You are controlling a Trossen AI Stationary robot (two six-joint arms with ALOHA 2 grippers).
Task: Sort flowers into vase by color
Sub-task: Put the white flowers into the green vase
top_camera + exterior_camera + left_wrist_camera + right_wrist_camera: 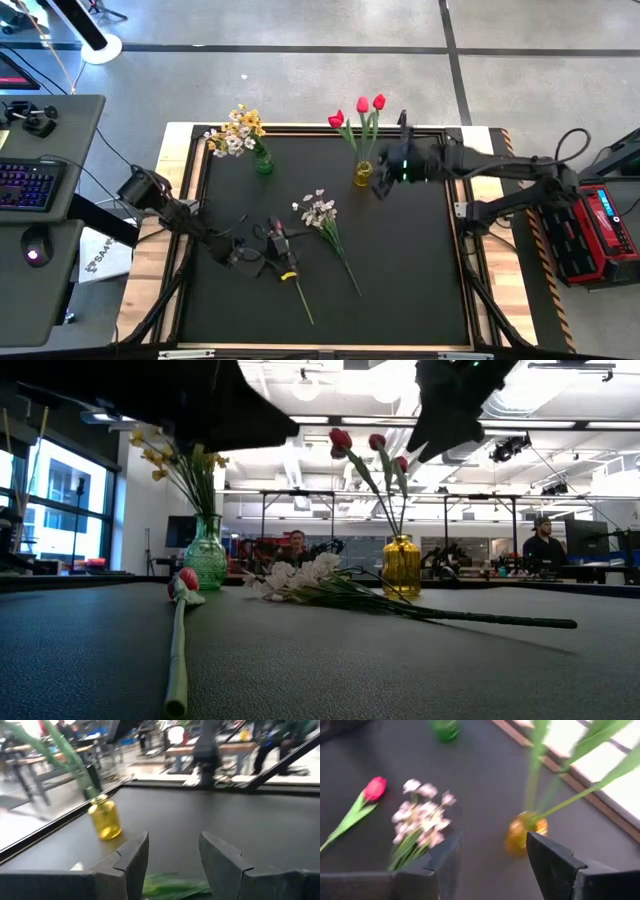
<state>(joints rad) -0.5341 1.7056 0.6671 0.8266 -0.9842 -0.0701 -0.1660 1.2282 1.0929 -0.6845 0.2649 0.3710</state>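
A red tulip (pixel 188 580) lies flat on the black mat with its stem (pixel 300 295) toward the near edge. A white blossom spray (pixel 320 212) lies beside it on the right. The yellow vase (pixel 362 175) holds three red tulips (pixel 362 108), and the green vase (pixel 263 162) holds yellow and white blossoms (pixel 237 130). My left gripper (pixel 277 240) is open and hovers over the lying tulip's head end; green leaves (pixel 170 887) show below its fingers. My right gripper (pixel 383 178) is open, raised just right of the yellow vase (pixel 525 832), beside the tulip stems (pixel 535 775).
The mat sits in a wooden frame (pixel 190 170). Both vases stand near the far edge, about a third of the mat's width apart. The mat's near right part (pixel 420 280) is bare. A desk with a keyboard (pixel 25 185) stands left of the table, and people sit in the room behind.
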